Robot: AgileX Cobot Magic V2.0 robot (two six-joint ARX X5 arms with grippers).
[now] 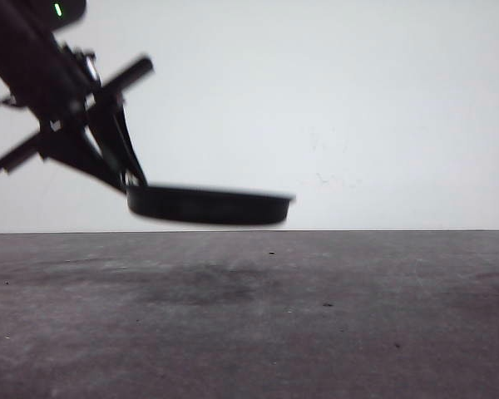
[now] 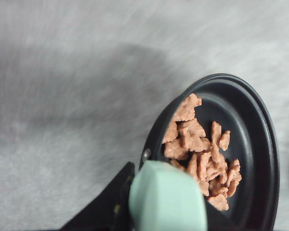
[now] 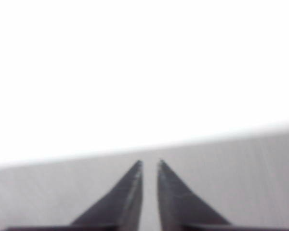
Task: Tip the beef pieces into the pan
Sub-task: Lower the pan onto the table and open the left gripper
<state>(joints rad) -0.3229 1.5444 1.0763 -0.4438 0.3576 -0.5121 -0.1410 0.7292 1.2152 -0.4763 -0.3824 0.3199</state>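
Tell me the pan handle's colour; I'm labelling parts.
Pale mint green, on the handle of the black pan; clearest in the left wrist view.

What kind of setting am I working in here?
Likely a bare lab test bench, not a kitchen: plain grey table, blank white wall, and a pan of beef pieces held aloft.

The pan [image 2: 248,144] looked smooth, semi-gloss black; its handle [image 2: 166,199], in the left gripper [image 1: 121,170], matt mint plastic; the table [image 1: 316,332] rough grey.
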